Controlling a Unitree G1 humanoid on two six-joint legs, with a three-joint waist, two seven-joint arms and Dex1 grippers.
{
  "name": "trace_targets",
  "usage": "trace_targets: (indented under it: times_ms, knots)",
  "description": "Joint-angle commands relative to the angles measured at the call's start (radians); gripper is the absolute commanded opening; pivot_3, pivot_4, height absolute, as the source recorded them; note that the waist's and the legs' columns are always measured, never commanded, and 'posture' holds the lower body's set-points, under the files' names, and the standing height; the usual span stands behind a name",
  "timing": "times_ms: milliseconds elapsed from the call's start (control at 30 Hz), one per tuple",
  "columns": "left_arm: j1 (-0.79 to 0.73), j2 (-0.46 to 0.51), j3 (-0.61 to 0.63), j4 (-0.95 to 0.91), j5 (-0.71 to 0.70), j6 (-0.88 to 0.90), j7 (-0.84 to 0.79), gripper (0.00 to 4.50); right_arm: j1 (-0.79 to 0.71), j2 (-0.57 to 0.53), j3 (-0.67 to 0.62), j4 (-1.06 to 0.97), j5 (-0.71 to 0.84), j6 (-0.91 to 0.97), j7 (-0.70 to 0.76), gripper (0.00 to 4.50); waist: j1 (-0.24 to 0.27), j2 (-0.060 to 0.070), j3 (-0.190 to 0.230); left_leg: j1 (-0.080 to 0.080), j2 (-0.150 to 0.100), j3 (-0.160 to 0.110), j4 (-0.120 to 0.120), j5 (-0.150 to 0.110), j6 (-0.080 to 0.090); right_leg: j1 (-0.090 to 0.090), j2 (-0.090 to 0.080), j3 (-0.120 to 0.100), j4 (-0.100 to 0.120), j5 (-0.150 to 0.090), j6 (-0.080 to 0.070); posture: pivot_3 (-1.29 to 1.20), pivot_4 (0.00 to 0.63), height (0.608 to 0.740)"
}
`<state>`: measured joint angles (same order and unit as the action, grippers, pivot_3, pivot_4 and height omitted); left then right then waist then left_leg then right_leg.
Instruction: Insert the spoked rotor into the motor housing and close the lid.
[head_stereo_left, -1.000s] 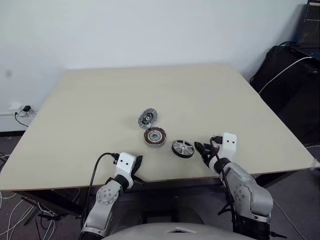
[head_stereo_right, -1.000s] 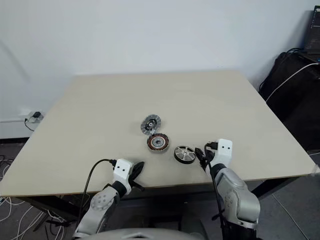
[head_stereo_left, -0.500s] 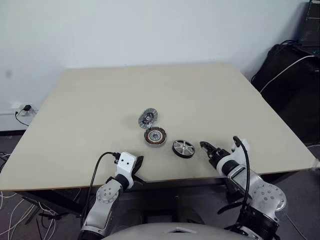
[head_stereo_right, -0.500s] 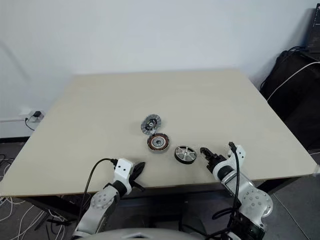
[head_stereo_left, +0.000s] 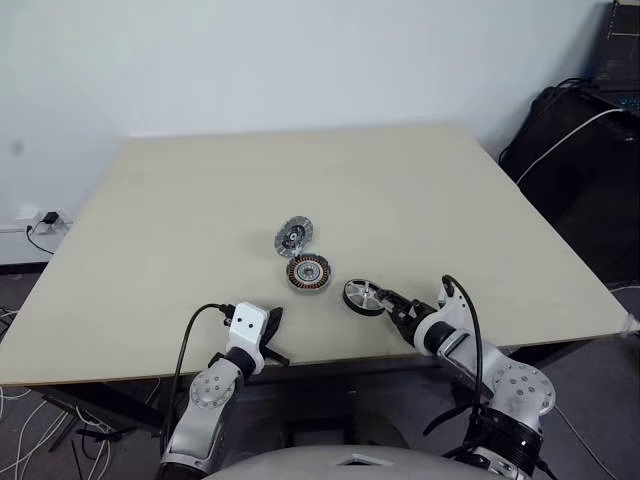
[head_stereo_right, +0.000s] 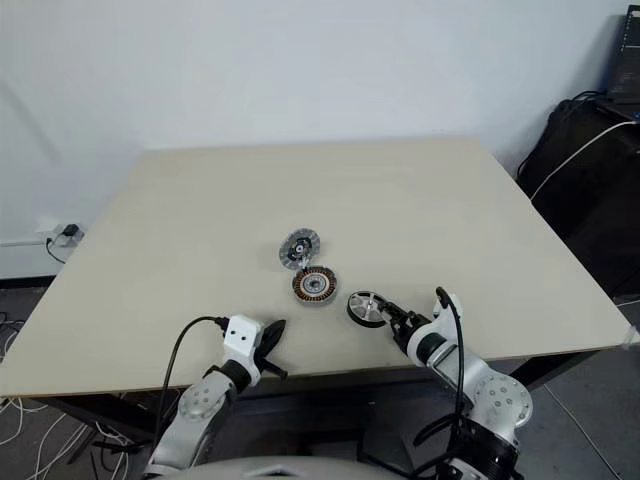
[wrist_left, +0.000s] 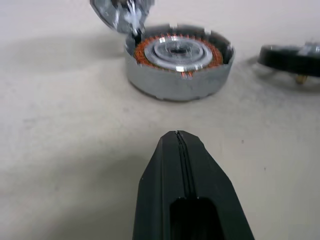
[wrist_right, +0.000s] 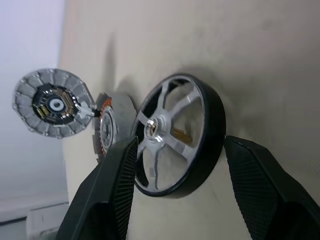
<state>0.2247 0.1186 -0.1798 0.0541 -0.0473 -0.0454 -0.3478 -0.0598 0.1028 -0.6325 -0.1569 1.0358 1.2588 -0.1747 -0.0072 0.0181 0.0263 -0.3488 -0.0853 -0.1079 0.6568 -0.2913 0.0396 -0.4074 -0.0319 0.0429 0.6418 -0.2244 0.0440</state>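
On the left, near the front edge of the table (head_stereo_left: 180, 220), the left gripper (head_stereo_left: 270, 322) rests low with its two black fingers (wrist_left: 181, 165) pressed together, nothing between them; in its wrist view they point toward the housing, well short of it. Further in, about the middle of the table, the lid (head_stereo_left: 295, 236) stands tilted up on edge, its inner face with a ring of grey segments and a dark centre showing in the right wrist view (wrist_right: 55, 103). It sits just behind the housing (head_stereo_left: 308, 272) and appears to touch the housing's rim at one point, where a thin bit of wire or tab joins them; whether it leans on it cannot be told. The housing lies flat and uncovered, a silver wall around copper windings and a pale metal centre (wrist_left: 178, 52). To its right, close beside it but apart, lies the rotor (head_stereo_left: 364, 296): a black outer ring with silver spokes meeting at a small hub (wrist_right: 159, 131). The right gripper (head_stereo_left: 392, 308) reaches in from the right with its fingers spread, one on each side of the rotor. In the right wrist view the ribbed pads (wrist_right: 116, 172) sit just at the rotor's rim, one overlapping its edge and the other just off its far edge; real contact cannot be told, and the rotor rests on the table.
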Motion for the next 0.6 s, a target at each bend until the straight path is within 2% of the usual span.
trace_targets:
  times_ms: [33,467,600]
  knots:
    - [-0.007,-0.001,0.009,-0.062,-0.021,-0.049,-0.01,0.0,0.001,0.032,0.035,0.006,0.032,-0.028,0.0,2.91,-0.002,0.0,0.0,0.0,0.0,0.0,0.0,0.0,0.0,0.0,0.0,0.0,0.0,0.0,0.0,0.0,0.0,0.74]
    - [-0.005,0.004,0.005,-0.064,-0.021,-0.063,-0.019,0.0,0.036,0.033,0.053,0.051,0.078,-0.092,-0.016,2.91,-0.004,0.0,0.0,-0.001,0.0,0.0,0.0,0.0,0.001,0.0,0.0,0.0,-0.001,0.0,0.0,0.0,0.0,0.74]
    - [-0.006,0.003,0.003,-0.062,-0.019,-0.062,-0.019,0.0,0.04,0.035,0.058,0.062,0.101,-0.119,-0.018,1.69,-0.004,0.0,0.0,-0.001,0.0,0.0,0.0,0.0,0.001,0.0,0.0,0.0,-0.001,0.0,0.0,0.0,0.0,0.74]
